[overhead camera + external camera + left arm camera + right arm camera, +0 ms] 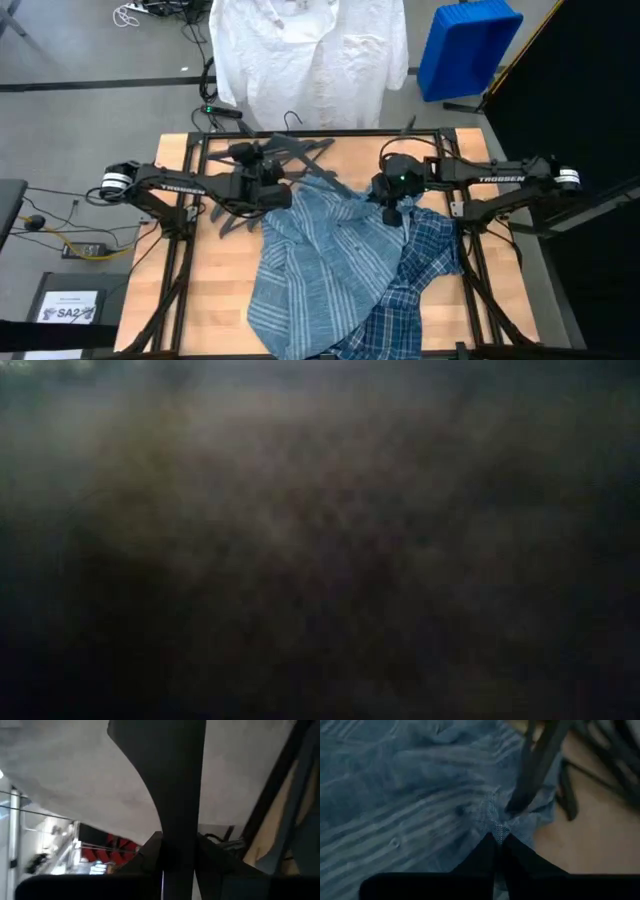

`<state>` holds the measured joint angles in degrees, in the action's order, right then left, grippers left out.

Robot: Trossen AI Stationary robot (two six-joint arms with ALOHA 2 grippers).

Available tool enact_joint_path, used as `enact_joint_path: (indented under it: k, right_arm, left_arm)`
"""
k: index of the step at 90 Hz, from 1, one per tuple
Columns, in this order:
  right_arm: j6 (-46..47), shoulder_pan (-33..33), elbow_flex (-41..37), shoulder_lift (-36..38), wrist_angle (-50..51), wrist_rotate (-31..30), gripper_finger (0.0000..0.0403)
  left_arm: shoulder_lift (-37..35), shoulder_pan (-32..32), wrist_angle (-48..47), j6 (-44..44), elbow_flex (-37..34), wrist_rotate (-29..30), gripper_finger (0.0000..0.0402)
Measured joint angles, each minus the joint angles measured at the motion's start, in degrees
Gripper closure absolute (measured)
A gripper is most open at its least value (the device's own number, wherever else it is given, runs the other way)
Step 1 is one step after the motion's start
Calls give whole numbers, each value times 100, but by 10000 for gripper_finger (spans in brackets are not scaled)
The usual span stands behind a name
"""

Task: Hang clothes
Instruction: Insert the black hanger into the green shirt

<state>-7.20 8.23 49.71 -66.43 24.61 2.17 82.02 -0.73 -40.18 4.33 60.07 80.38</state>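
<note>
— Where is the right tool (496,839)?

— Its fingers are pinched together on a fold of the light blue-grey striped shirt (320,265), near the shirt's far edge, beside the dark grey plastic hangers (290,160).

— And the left tool (282,190)?

— Clamped on one hanger's flat arm (172,795), just left of that shirt.

— The other shirts?

— The darker blue plaid shirt (425,265) lies partly under the striped one on the wooden counter (215,280). The plain white shirt (310,60) hangs beyond the counter's far edge. The low view is probably covered by cloth.

Low view: fully obscured, nothing discernible. Plaid shirt (420,275) partly covered by striped shirt (320,265). White shirt (310,55) cut off at frame edge.
</note>
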Motion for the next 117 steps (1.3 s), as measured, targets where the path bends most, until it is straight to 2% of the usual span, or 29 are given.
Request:
enact_joint_path:
  k: [21,38,61,70,83,117]
  right_arm:
    - [92,13,0,0,-1358,-101,403]
    - [-26,78,0,0,-1625,-587,403]
    - [-10,199,0,-1,-2263,-397,403]
    - [144,128,77,-9,-2489,-114,403]
    - [216,-100,341,-11,-2565,-93,403]
    - [267,-485,584,-4,-2342,-245,403]
  left_arm:
    - [166,22,1199,936,0,-144,345]
    - [214,84,2147,1424,-2,-392,345]
    - [285,161,3362,2353,-4,-658,345]
    - [391,90,3464,2385,-2,-632,345]
    - [558,26,3582,2357,-2,-619,345]
    - [620,83,5466,2431,-5,-1038,345]
